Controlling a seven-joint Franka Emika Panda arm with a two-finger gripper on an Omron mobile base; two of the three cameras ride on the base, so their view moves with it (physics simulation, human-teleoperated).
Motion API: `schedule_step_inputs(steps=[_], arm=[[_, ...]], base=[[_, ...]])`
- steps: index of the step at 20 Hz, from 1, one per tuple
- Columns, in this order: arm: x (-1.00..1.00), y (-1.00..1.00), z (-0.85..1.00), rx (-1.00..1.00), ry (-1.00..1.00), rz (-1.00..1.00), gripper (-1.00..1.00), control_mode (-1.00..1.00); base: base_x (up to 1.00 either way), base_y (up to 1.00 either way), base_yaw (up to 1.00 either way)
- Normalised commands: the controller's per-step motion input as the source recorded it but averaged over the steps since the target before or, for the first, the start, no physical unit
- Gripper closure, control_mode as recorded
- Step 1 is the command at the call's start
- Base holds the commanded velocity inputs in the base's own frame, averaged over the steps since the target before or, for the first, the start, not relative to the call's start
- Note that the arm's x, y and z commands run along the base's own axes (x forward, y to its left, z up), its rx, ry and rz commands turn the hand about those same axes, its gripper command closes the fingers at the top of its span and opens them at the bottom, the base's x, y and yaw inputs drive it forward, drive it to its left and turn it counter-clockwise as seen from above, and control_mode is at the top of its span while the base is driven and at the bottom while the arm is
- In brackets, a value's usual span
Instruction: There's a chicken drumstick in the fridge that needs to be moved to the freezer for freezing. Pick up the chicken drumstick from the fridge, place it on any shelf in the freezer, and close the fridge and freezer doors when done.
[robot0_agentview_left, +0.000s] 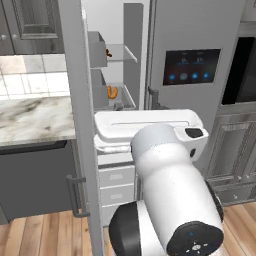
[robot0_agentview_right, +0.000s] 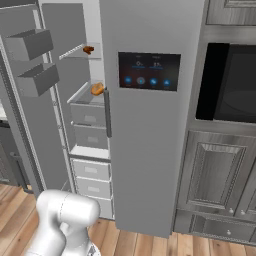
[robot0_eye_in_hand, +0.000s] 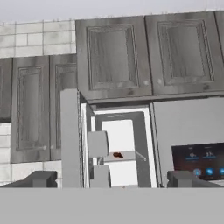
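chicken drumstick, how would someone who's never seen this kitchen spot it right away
Find the open freezer, left of the door with the dark blue-icon panel. On its upper clear shelf lies the chicken drumstick, a tiny reddish-brown lump, darker and smaller than the golden-orange food one shelf down.

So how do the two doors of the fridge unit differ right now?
The freezer door is swung open and plain grey; the fridge door is shut. The fridge door carries a dark display panel with blue icons, while the freezer door holds grey bins inside. Both are tall, flat and grey.
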Motion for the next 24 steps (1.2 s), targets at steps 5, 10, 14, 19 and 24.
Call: schedule_step_inputs(steps=[5, 10, 14, 19, 24], arm=[[0.12, 0.28, -0.19, -0.09, 0.0, -0.17, -1.0, -1.0], [0.28, 0.14, -0.36, -0.07, 0.0, -0.13, -1.0, -1.0], [0.47, 0.18, -0.51, -0.02, 0.0, -0.06, -1.0, -1.0], [0.48, 0.18, -0.62, 0.0, -0.02, 0.0, -1.0, -1.0], [0.31, 0.18, -0.48, 0.0, -0.03, -0.03, -1.0, -1.0]], base=[[0.0, 0.0, 0.0], [0.0, 0.0, 0.0], [0.0, 0.0, 0.0], [0.0, 0.0, 0.0], [0.0, 0.0, 0.0]])
